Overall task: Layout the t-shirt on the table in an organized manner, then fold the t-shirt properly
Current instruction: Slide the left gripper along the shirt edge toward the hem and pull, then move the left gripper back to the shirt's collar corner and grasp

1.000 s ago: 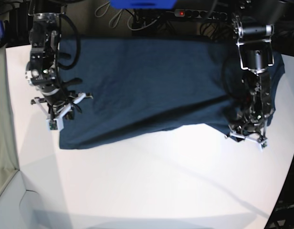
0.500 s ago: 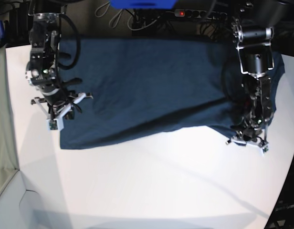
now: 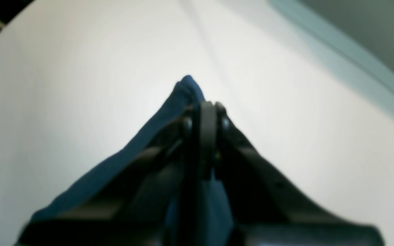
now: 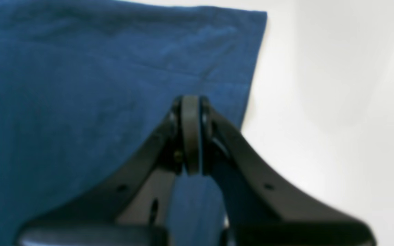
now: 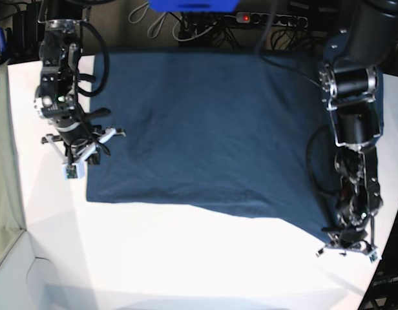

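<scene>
The dark navy t-shirt (image 5: 205, 129) lies spread over the far half of the white table (image 5: 186, 258). My left gripper (image 5: 347, 247) is at the front right, shut on the shirt's near right corner. In the left wrist view a peak of blue cloth (image 3: 185, 89) sticks out past the closed left gripper (image 3: 206, 108). My right gripper (image 5: 79, 158) stands at the shirt's left edge. In the right wrist view the right gripper (image 4: 191, 100) is shut above the t-shirt (image 4: 80, 85) a little inside its edge, near a corner. The neck is hidden.
A power strip (image 5: 270, 19), cables and a blue object (image 5: 192, 5) lie beyond the table's far edge. The table's curved front edge (image 5: 354, 294) runs close to the left gripper. Bare white tabletop (image 4: 320, 102) fills the front half.
My left gripper closed on the shirt's right corner and pulled it toward the front edge. The near hem came forward and flattened. The right arm stayed put.
</scene>
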